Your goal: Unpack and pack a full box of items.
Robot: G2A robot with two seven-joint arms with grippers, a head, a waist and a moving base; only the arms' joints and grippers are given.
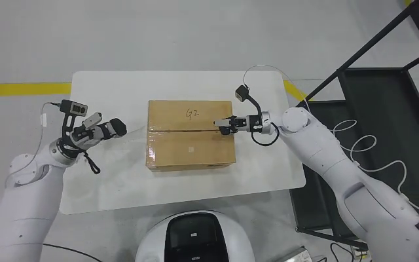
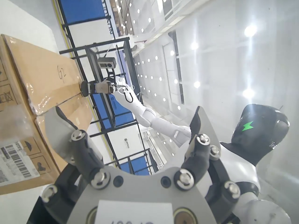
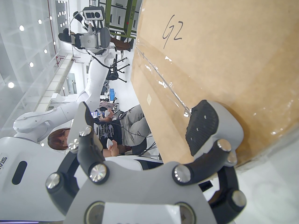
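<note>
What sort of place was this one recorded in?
Likely a large industrial or warehouse-type hall: a yellow floor line by the white table, a black metal rack alongside, and rows of ceiling lights.

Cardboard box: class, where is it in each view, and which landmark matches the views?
Top view: cardboard box at the middle of the white table.
Left wrist view: beside one finger of the open left gripper, labelled end wall nearest.
Right wrist view: behind one finger of the right gripper, top face showing.
Shared landmark: the handwritten mark on its top.
</note>
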